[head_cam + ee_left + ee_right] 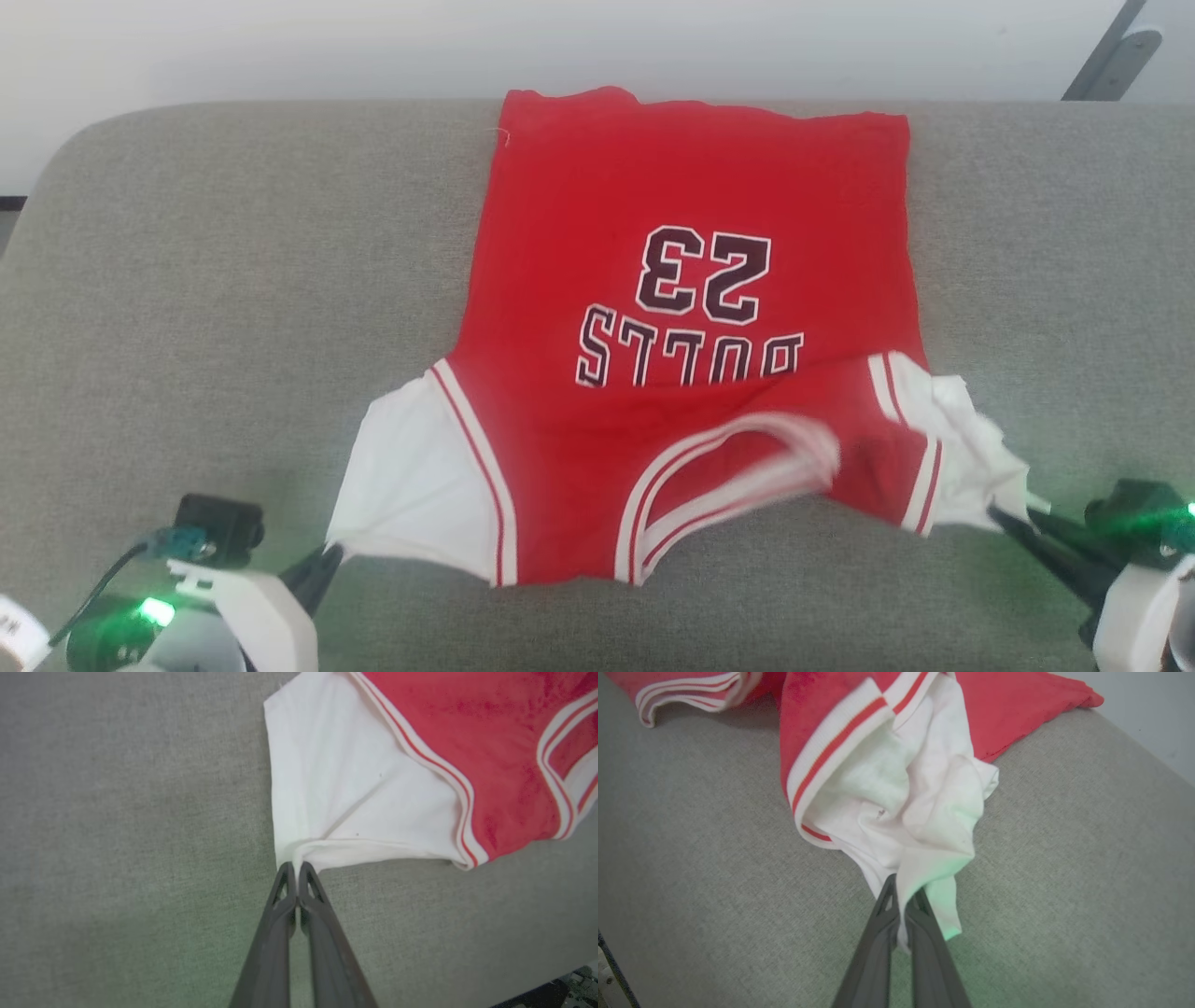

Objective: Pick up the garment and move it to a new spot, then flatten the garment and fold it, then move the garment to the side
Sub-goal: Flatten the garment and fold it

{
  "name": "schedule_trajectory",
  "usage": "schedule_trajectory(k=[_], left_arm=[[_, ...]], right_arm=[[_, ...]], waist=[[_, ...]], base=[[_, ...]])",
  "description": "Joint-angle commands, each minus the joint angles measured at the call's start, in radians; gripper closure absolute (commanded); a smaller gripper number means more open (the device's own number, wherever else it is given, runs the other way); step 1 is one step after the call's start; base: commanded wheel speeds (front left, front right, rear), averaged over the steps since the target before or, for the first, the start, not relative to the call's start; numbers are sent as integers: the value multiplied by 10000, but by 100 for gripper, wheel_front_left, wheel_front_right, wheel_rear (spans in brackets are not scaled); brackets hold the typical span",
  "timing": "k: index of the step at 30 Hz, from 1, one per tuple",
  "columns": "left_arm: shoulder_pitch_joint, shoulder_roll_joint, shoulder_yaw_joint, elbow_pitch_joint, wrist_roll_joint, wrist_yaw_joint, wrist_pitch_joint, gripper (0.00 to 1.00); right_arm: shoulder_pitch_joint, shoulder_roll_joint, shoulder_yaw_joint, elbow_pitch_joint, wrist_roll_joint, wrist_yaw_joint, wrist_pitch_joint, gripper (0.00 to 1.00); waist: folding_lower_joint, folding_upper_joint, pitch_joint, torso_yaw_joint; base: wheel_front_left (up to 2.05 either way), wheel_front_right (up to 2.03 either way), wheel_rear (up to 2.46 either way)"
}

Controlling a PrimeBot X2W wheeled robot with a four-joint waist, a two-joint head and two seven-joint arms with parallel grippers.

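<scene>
The garment (691, 308), a red jersey with a dark 23 and white sleeves, lies spread on the grey cushion, its collar toward me and the number upside down. My left gripper (329, 553) is shut on the corner of the white left sleeve (345, 793), its dark tips (297, 870) pinching the cloth. My right gripper (1004, 515) is shut on the bunched white right sleeve (920, 812), which is crumpled around the fingertips (903, 891). The far hem hangs over the cushion's back edge.
The grey cushioned surface (187, 280) stretches wide to both sides of the jersey, with a rounded far-left corner. A pale wall runs behind it, and a grey metal bracket (1116, 56) sits at the top right.
</scene>
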Motion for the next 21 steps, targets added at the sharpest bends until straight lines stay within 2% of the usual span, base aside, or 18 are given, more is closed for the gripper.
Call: schedule_trajectory(k=[1,8,13,14,15,16,21], left_arm=[[248,41,107,-32,-222,188,16,100],[1135,134,199,-414,-748,763,258,100],[1462,120,247,-778,-805,923,104,100],[1483,91,244,-826,-807,930,98,100],[1497,77,234,-863,-793,960,88,100],[1485,47,235,-904,-769,984,49,100],[1254,-181,173,-1117,-656,1035,-58,100]], right_arm=[[176,-47,135,-15,173,-18,-65,100],[296,-265,1095,202,995,-18,243,100],[80,-126,1183,809,1920,-19,710,100],[-3,-75,1165,967,2072,-21,859,79],[-113,-15,1081,1132,2153,-27,975,34],[-181,41,1011,1300,2244,-31,1116,0],[-622,105,754,1187,2602,-28,1799,0]], waist=[[0,0,7,-19],[0,0,50,-46],[0,0,136,39],[0,0,151,53],[0,0,167,67],[0,0,188,87],[0,0,383,194]], base=[[0,0,0],[0,0,0],[0,0,0],[0,0,0],[0,0,0],[0,0,0],[0,0,0]])
